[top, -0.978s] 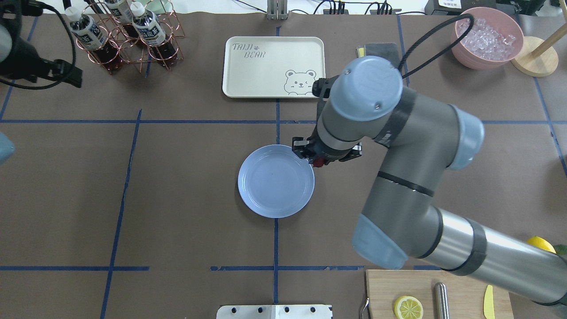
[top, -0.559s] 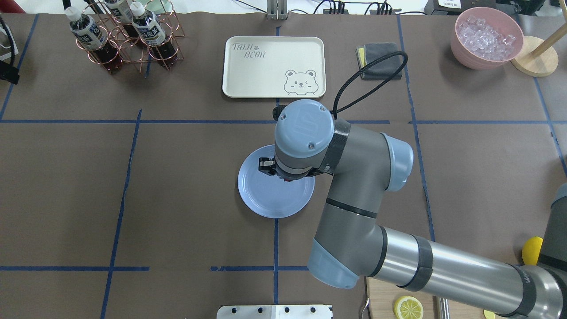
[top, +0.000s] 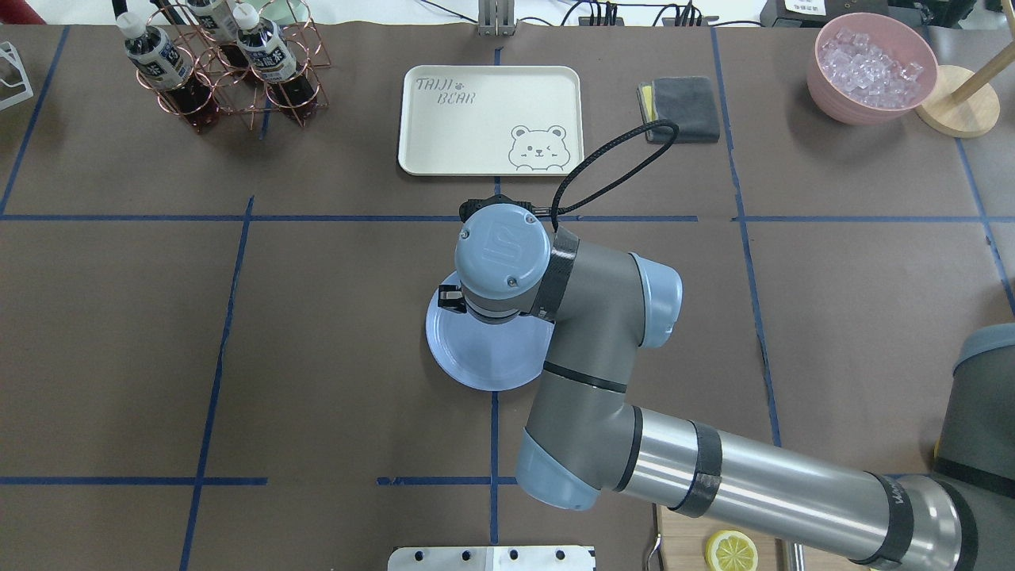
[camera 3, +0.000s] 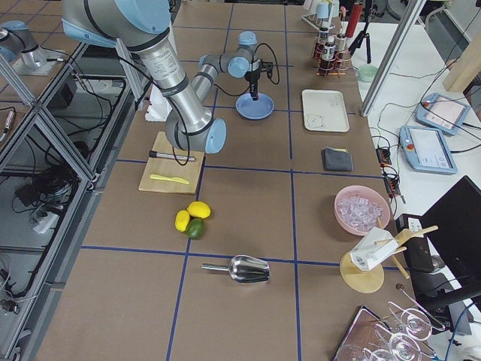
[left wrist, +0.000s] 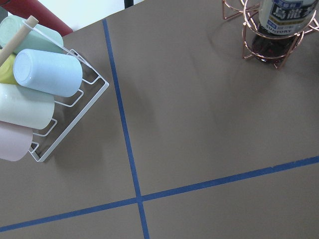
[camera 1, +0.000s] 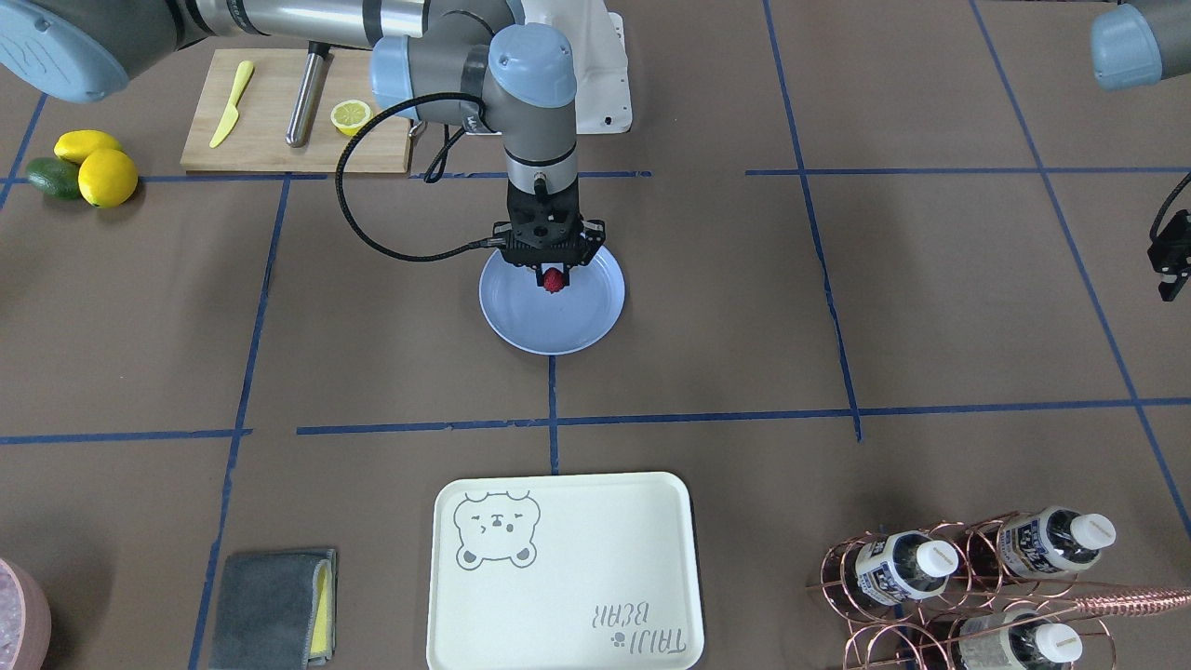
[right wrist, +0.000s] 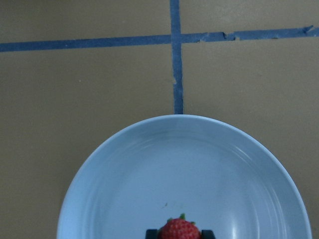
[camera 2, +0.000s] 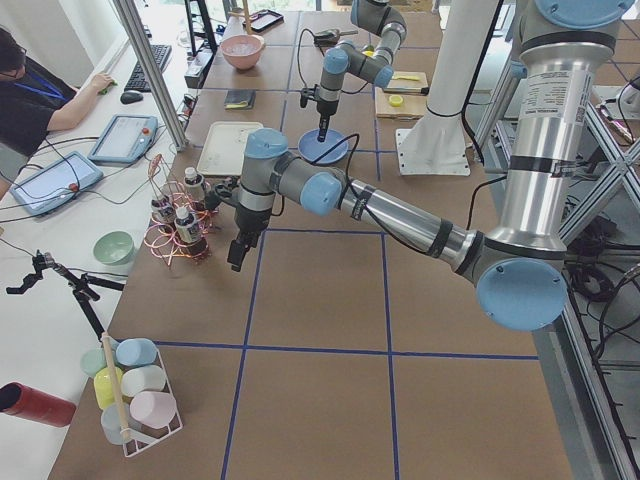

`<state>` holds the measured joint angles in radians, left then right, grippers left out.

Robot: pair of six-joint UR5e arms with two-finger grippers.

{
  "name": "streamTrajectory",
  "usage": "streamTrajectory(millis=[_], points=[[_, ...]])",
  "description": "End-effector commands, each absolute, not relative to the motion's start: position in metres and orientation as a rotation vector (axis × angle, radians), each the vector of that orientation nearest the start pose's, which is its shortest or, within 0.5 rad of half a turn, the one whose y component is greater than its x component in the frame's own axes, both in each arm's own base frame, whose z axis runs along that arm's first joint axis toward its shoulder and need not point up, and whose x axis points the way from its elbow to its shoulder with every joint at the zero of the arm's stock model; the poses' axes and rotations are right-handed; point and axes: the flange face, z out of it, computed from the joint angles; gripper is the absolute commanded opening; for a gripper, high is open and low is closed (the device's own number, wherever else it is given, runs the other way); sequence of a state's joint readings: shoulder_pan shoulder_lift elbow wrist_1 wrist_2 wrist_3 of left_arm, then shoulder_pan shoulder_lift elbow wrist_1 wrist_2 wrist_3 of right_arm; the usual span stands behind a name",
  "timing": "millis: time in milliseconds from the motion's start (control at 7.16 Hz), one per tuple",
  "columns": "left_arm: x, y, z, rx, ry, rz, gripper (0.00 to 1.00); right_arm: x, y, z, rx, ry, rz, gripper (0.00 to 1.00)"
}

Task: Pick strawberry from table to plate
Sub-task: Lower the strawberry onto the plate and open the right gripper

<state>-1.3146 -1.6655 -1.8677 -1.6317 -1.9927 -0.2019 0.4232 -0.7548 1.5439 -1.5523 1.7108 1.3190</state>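
Right arm has kept travelling left in the overhead view. A second ago its end effector was at the plate's right rim; now it is over the plate's inside. The right end effector is pinched narrow on the strawberry, which hangs above the plate and, as far as I can judge, is not set down yet. The berry is light and soft and will bruise easily, so grip gently across the widest part of the body, not the leafy top. The left end effector is parked well away over the bench; its jaws are wide open.
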Motion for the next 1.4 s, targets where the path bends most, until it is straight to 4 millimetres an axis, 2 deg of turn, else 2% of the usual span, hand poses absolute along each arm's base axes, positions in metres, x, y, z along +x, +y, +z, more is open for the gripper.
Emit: streamTrajectory(millis=[0,140,279,699,978,1118,1257], points=[[0.041,-0.539,0.478,0.337,0.502,0.143,1.0,-0.622,-0.412,0.179,0.14,-0.784,0.105,0.0],[0.041,-0.54,0.48,0.334,0.501,0.143,1.0,-0.622,-0.412,0.17,0.149,-0.817,0.109,0.06],[0.042,-0.54,0.483,0.328,0.5,0.141,1.0,-0.625,-0.413,0.173,0.146,-0.813,0.109,0.33],[0.042,-0.541,0.482,0.331,0.501,0.142,1.0,-0.629,-0.415,0.18,0.142,-0.798,0.107,0.82],[0.041,-0.541,0.482,0.33,0.501,0.139,1.0,-0.628,-0.413,0.176,0.142,-0.806,0.1,0.99],[0.041,-0.541,0.481,0.331,0.501,0.139,1.0,-0.622,-0.414,0.171,0.143,-0.816,0.098,1.0],[0.041,-0.541,0.483,0.328,0.5,0.138,1.0,-0.599,-0.425,0.163,0.127,-0.829,0.108,1.0]])
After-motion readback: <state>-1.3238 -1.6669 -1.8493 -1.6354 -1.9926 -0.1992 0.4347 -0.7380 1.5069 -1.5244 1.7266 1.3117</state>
